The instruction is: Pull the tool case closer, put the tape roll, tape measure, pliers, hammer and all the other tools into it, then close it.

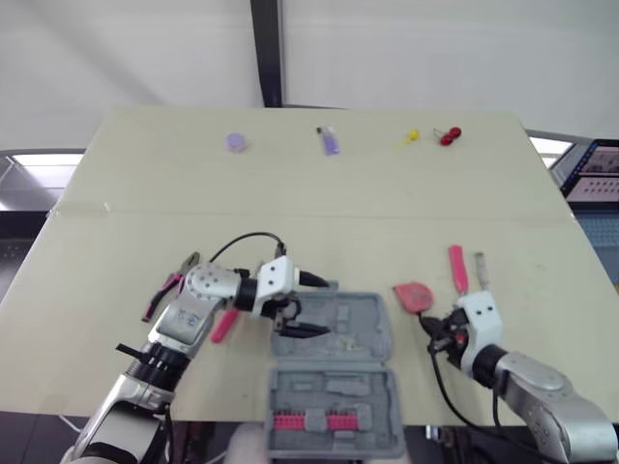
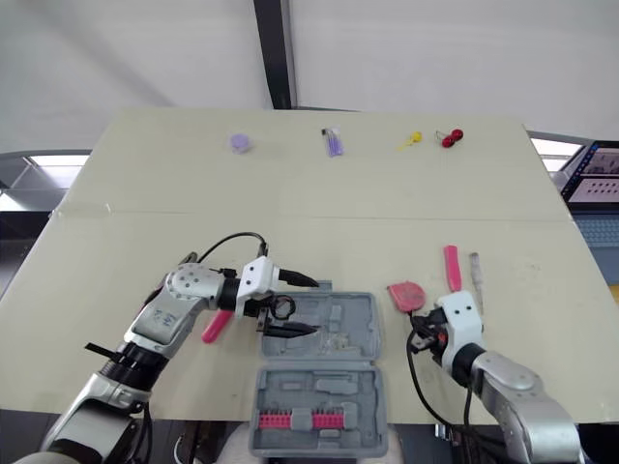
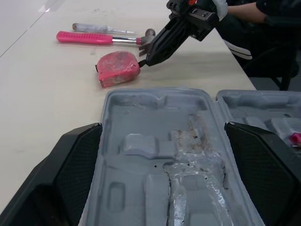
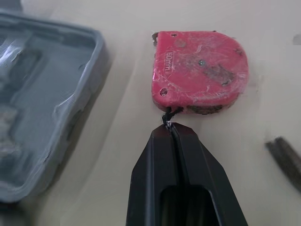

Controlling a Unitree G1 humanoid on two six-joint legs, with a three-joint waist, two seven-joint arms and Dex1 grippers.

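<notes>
From the head, shows the tool case lying open at the near edge of the table, beneath the wide-spread left gripper, with the tape measure just to its right. Along the left wrist, looks into the case's grey moulded far half. Along the right wrist, finds the right gripper pinched tight on the tape measure's black cord.

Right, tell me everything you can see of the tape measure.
The tape measure is a red plastic body, rounded on one side and square-cornered on the other, with screws and small lettering on its scuffed, grimy face. It lies flat on the pale table, beside the open grey tool case but apart from it. A short black cord sticks out from its edge, and the right gripper, fingers shut, has its tips at that cord.
</notes>
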